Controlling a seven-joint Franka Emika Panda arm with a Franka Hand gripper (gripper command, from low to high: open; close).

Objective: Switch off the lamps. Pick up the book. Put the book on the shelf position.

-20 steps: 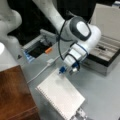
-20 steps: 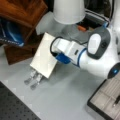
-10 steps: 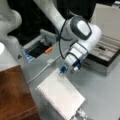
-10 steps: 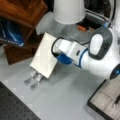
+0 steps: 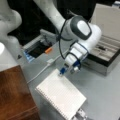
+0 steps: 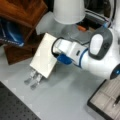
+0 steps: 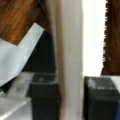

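Observation:
The book (image 5: 61, 93) is a flat white spiral-bound notebook, seen in both front views, lying tilted beside the brown wood-grain shelf position (image 5: 15, 95). My gripper (image 5: 63, 72) is at the book's far edge. In a front view the wrist covers the book's (image 6: 45, 53) right side. In the wrist view the book's edge (image 7: 67, 62) runs upright between my two black fingers (image 7: 45, 97), which press against it on both sides. Its wire binding shows at the right, against the wooden board (image 7: 17, 20). A white lampshade (image 6: 68, 10) stands at a front view's top.
Silvery perforated stand strips (image 6: 33, 78) stick out under the book's low end. An open grey case (image 5: 107, 55) sits on a front view's right. A dark tray with an orange item (image 5: 48, 50) and a white cable (image 5: 42, 71) lie behind the book.

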